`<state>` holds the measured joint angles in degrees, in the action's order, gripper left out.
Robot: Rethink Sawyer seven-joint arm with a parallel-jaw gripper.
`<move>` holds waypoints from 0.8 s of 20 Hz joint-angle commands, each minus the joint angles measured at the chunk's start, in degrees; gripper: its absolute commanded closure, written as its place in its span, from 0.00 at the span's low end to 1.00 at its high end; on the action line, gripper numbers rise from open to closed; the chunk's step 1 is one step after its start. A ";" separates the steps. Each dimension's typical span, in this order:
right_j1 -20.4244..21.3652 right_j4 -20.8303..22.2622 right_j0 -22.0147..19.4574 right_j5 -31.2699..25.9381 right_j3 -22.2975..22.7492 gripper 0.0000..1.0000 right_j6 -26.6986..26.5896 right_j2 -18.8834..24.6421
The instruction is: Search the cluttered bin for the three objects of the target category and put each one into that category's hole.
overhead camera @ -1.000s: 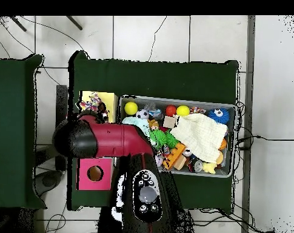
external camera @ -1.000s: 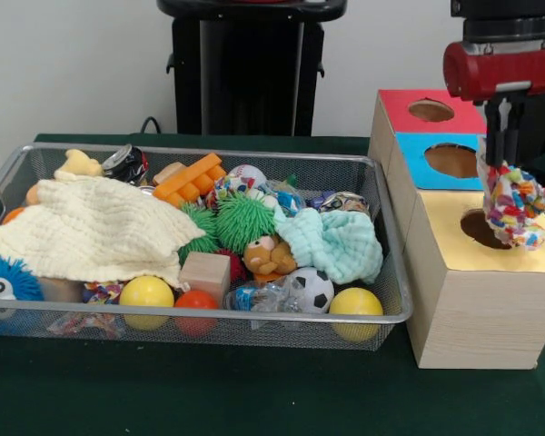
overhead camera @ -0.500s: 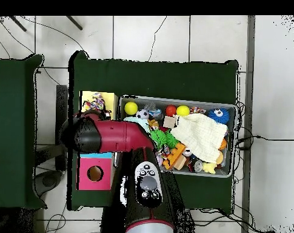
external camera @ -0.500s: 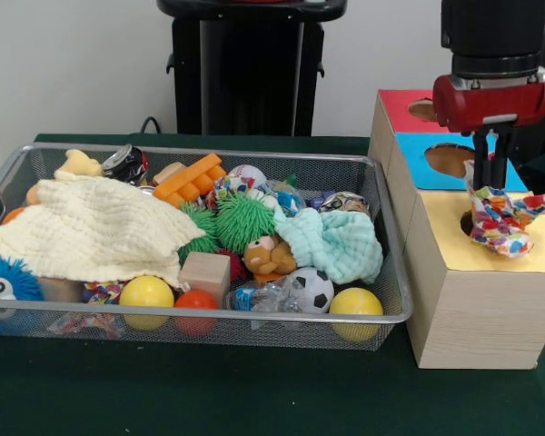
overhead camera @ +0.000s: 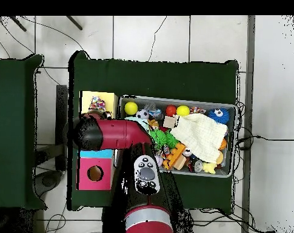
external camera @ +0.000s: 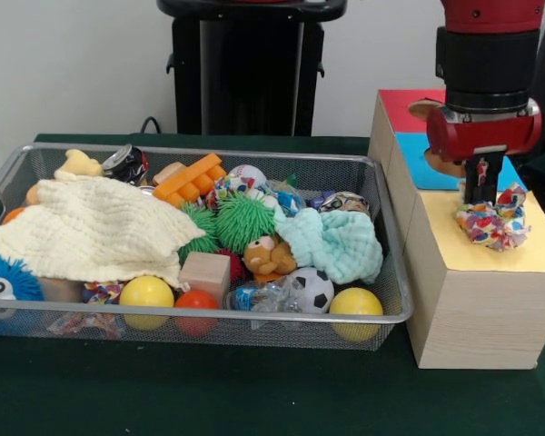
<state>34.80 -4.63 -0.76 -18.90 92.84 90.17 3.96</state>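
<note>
1 floral cloth [external camera: 492, 223] is seen bunched on the yellow top [external camera: 472, 250] of the wooden box, lying over the place where the hole should be, so the hole itself is hidden in the front view. The gripper [external camera: 480, 186] stands directly above it; its dark fingers reach down to the cloth's upper edge, still pinching the fabric. In the overhead view the cloth [overhead camera: 98, 104] is seen on the yellow panel beside the arm.

The main risk is judged to be that the cloth is left sitting across the opening instead of dropping through, since soft fabric can bridge a round cutout. It could also be dragged off if a fold is caught as the gripper is raised.

Another floral scrap [external camera: 233, 188] is visible in the cluttered bin [external camera: 200, 318], behind the green spiky toy [external camera: 242, 221].
</note>
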 commanded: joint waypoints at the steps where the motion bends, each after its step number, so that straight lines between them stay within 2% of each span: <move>1: -6.76 1.58 0.83 3.71 -1.56 1.00 9.89 -1.72; 6: -9.84 1.37 2.75 0.94 -2.10 1.00 10.29 -5.05; 16: -13.01 -0.07 2.97 4.12 -2.05 1.00 11.53 -5.26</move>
<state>30.16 -4.70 2.77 -15.55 89.22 90.17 0.24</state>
